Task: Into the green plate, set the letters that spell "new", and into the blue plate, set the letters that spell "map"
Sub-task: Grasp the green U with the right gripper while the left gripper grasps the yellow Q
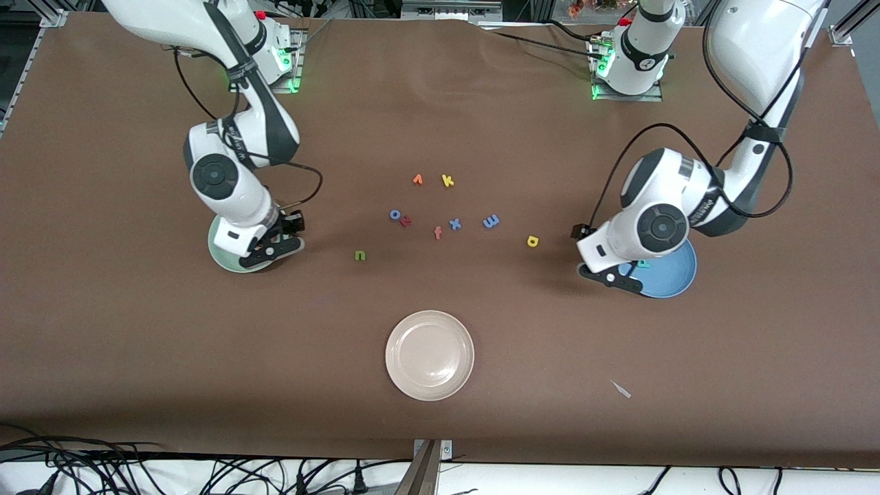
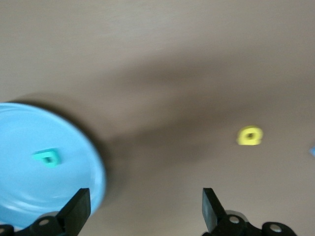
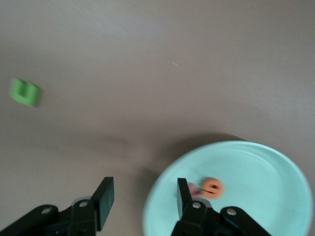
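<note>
With the teal "p" (image 2: 47,158) lying in the blue plate (image 1: 670,278) at frame right, the left gripper (image 1: 608,276) hangs spread and empty over the rim. At frame left the right gripper (image 1: 271,251), fingers parted and empty, hangs over the green plate (image 3: 256,182) holding the orange "e" (image 3: 212,187). Next pickups, the green "n" (image 1: 359,256) and yellow "a" (image 1: 533,240), look to need a centred, straight descent.

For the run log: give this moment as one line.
left gripper: open, at blue plate rim | teal p: in it | right gripper: open, at green plate rim | orange e: in it
</note>
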Tool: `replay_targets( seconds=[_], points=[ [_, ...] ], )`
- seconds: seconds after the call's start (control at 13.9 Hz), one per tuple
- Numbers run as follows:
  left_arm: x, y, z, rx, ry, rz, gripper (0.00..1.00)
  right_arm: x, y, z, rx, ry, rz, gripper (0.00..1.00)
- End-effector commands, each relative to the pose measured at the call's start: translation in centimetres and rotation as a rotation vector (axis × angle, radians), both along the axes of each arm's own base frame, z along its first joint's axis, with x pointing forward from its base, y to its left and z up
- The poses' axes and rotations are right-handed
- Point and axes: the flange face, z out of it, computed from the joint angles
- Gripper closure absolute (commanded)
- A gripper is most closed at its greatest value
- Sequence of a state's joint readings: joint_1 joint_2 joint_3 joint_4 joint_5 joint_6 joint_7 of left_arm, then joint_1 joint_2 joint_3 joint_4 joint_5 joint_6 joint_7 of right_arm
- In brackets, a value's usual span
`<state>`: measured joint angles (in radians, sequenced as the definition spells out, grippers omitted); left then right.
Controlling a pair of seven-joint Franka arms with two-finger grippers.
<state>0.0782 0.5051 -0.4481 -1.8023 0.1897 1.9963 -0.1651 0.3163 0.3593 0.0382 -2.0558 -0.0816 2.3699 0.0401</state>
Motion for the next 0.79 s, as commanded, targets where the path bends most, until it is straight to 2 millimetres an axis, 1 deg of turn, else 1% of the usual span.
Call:
replay_targets(
  seconds=[0.0,0.07,0.22,0.29,0.36,0.43,0.5,0.58,0.72],
  points=[
    [-1.8,-2.4,-0.9,-0.03,-0.055,0.06,0.0,1.1,3.6,-0.9,0.029,-0.004,-0.094,0.4],
    [-2.5,-3.7,-1.7,-0.048,-0.09,0.077,0.0,1.3,5.3,-1.2,0.044,-0.009,-0.134,0.38],
    [-4.8,-6.2,-3.8,-0.084,-0.149,0.105,0.0,2.1,9.6,-1.9,0.061,-0.032,-0.217,0.36],
    [-5.4,-6.7,-4.7,-0.087,-0.18,0.105,0.0,2.2,11.5,-2.3,0.067,-0.038,-0.244,0.36],
    [-5.9,-7.4,-5.5,-0.068,-0.195,0.101,0.0,2.2,12.4,-2.8,0.066,-0.037,-0.274,0.36],
    [-6.4,-8.4,-6.3,-0.049,-0.208,0.104,0.0,2.1,12.9,-2.9,0.075,-0.046,-0.289,0.36],
    [-6.8,-9.2,-7.3,-0.037,-0.221,0.108,0.0,2.2,13.0,-3.3,0.08,-0.053,-0.289,0.36],
    [-7.0,-9.6,-7.8,-0.034,-0.233,0.116,0.0,2.1,13.1,-3.5,0.084,-0.058,-0.287,0.36],
    [-7.2,-9.7,-8.5,-0.031,-0.229,0.118,0.06,2.0,13.3,-4.0,0.087,-0.058,-0.285,0.36]
  ],
)
